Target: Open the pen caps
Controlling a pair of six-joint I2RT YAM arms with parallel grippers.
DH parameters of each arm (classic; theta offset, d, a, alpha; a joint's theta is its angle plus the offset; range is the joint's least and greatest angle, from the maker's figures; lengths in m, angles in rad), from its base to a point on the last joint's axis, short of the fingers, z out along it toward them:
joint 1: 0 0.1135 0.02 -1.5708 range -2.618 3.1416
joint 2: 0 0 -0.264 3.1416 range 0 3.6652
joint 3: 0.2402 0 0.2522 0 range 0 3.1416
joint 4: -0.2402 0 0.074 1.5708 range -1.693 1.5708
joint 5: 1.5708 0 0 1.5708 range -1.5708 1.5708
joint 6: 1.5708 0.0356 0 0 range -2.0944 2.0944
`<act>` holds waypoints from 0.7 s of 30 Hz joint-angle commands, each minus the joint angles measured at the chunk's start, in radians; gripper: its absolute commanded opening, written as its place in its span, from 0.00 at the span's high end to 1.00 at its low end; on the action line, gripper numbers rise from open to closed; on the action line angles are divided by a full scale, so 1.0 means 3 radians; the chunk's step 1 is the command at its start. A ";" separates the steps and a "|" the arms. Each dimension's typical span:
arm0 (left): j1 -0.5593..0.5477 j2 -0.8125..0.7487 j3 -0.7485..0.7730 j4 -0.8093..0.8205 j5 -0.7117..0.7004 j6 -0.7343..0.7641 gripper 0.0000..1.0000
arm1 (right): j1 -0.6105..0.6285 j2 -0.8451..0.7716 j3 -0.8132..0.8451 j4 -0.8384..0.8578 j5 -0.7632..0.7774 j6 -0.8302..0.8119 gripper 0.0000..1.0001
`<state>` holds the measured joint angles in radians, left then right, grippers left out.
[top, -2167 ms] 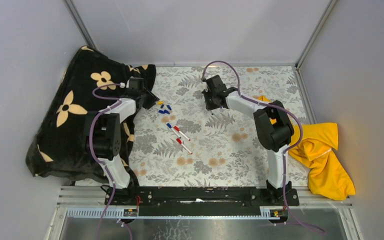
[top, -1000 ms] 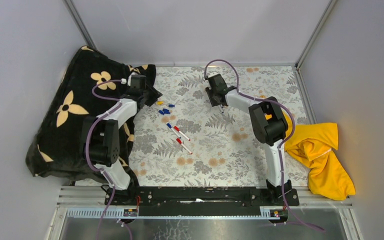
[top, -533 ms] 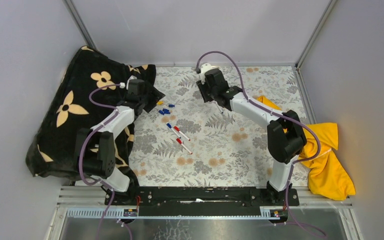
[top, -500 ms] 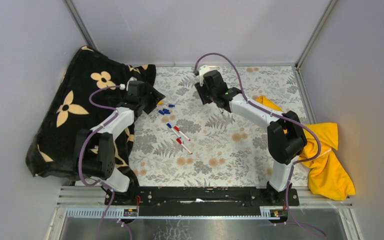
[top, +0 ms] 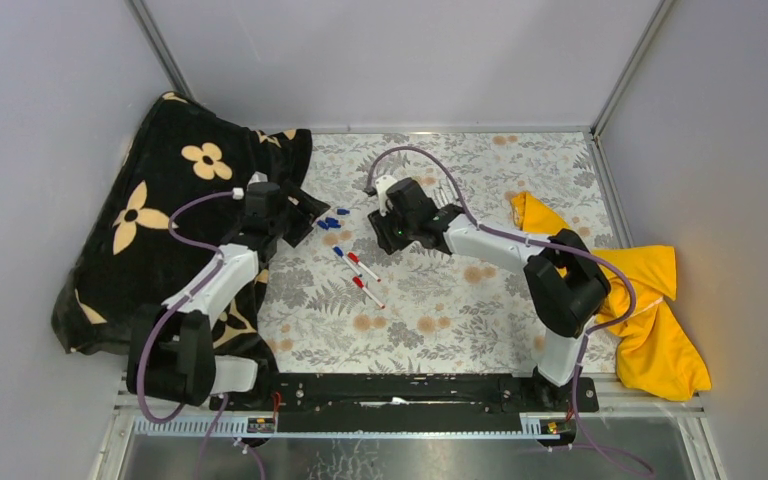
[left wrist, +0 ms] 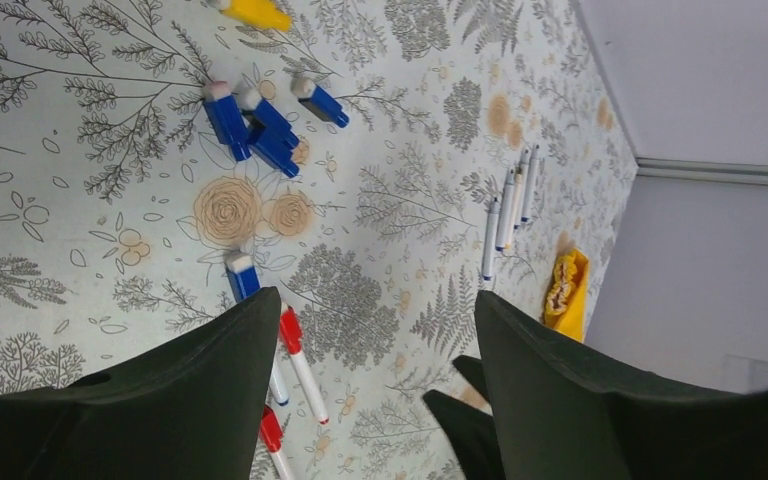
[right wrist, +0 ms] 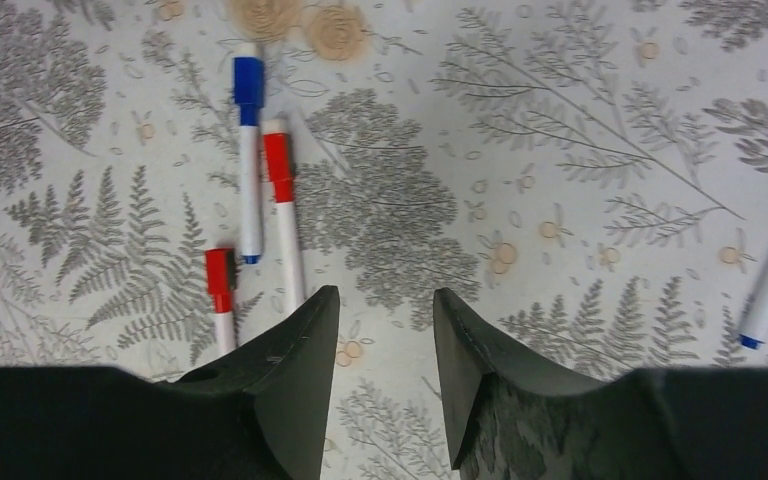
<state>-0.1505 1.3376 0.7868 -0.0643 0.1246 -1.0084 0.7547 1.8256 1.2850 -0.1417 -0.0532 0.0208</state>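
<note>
Loose blue pen caps (left wrist: 255, 125) lay clustered far-left on the floral mat (top: 440, 310), with 3 capped pens (right wrist: 250, 190) just nearer. My left gripper (left wrist: 378, 300) and right gripper (right wrist: 385, 295) hung parted wide, holding nothing.

Overhead, two wrist close-ups; pens (top: 362, 267) shared

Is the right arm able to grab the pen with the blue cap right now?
Probably yes. The right arm hovers just beside the blue-capped pen, jaws open and empty, with only bare tablecloth between them. Two red-capped pens lie close alongside.
</note>
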 commanded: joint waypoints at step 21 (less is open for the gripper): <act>-0.0015 -0.0832 -0.0271 0.0025 -0.0229 -0.0194 0.20 | 0.0541 0.0608 0.0415 0.0012 0.0444 0.0258 0.54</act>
<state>-0.1509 1.1095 0.7116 -0.0689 0.0803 -1.0500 0.9066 1.9907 1.3594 -0.1440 0.0383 0.0860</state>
